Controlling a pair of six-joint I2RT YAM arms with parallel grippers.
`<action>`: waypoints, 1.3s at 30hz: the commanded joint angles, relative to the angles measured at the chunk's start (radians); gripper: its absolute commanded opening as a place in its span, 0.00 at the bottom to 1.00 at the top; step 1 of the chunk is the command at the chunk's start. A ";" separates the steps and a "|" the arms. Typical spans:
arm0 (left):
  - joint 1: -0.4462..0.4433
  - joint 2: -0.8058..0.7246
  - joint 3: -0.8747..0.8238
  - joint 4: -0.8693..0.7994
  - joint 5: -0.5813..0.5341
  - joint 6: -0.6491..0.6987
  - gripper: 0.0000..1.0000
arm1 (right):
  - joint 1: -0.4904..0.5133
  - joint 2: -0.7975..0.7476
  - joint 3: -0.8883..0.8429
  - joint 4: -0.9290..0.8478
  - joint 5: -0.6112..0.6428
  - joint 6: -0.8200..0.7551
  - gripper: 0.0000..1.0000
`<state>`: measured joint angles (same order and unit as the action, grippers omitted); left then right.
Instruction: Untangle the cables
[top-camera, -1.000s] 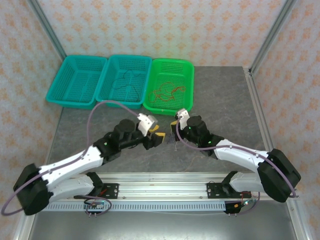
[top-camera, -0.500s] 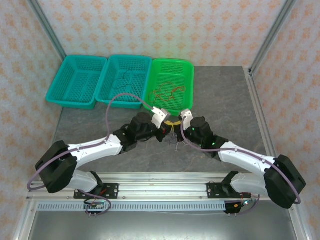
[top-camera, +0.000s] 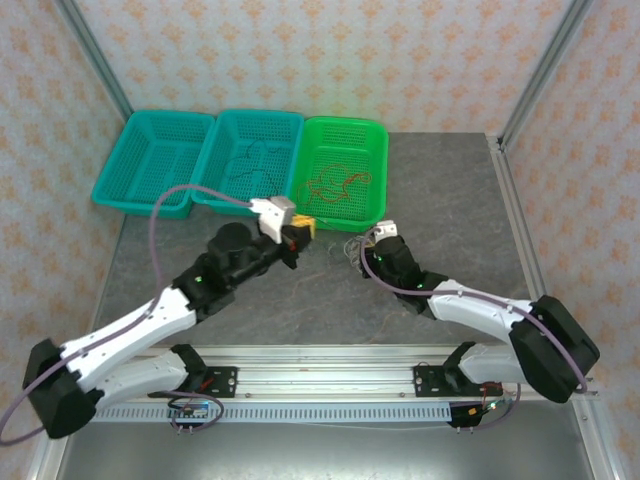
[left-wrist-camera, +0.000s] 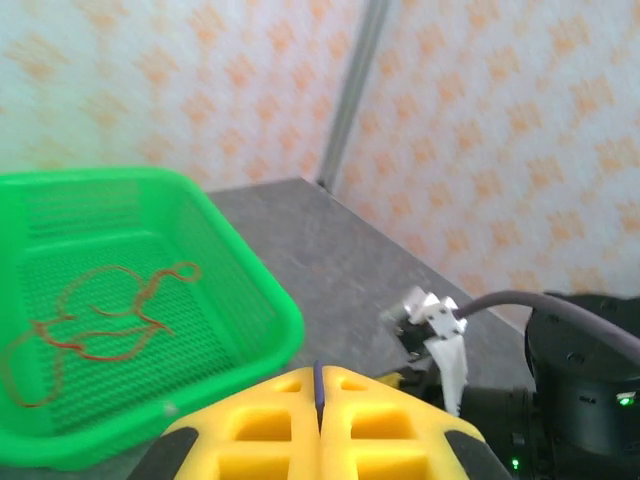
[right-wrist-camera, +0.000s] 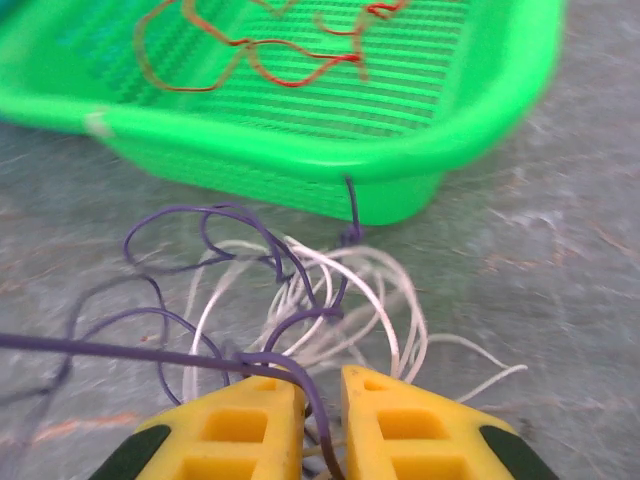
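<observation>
Drawn back, your left gripper (left-wrist-camera: 319, 376) clamps the purple cable (right-wrist-camera: 100, 346) taut, right gripper (right-wrist-camera: 322, 385) barely parted; next, pull it clear of the white cables (right-wrist-camera: 372, 268).

**A robot lab's enclosed test cell**

Patterned panels (top-camera: 320, 50) in aluminium posts (top-camera: 95, 60) wall in a grey tabletop (top-camera: 450, 200). Three plastic baskets (top-camera: 160, 160) stand beyond the fingers (right-wrist-camera: 230, 430) of the right gripper (right-wrist-camera: 322, 425). Opposite them, an aluminium rail (top-camera: 320, 355) carries both arm bases.
</observation>
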<state>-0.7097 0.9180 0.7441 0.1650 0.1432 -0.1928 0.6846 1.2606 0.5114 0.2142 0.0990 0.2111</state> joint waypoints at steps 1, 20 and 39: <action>0.049 -0.089 0.051 -0.123 -0.147 -0.017 0.00 | -0.054 0.028 -0.042 -0.086 0.109 0.146 0.16; 0.147 -0.053 0.114 -0.251 0.046 -0.038 0.00 | -0.078 -0.196 -0.114 0.216 -0.444 -0.014 0.84; 0.148 -0.216 0.145 -0.369 -0.134 0.018 0.00 | 0.161 0.404 0.213 0.141 0.113 -0.049 0.30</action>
<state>-0.5686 0.7750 0.8413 -0.1642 0.1448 -0.2108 0.8448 1.6634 0.7162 0.4126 0.0692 0.1009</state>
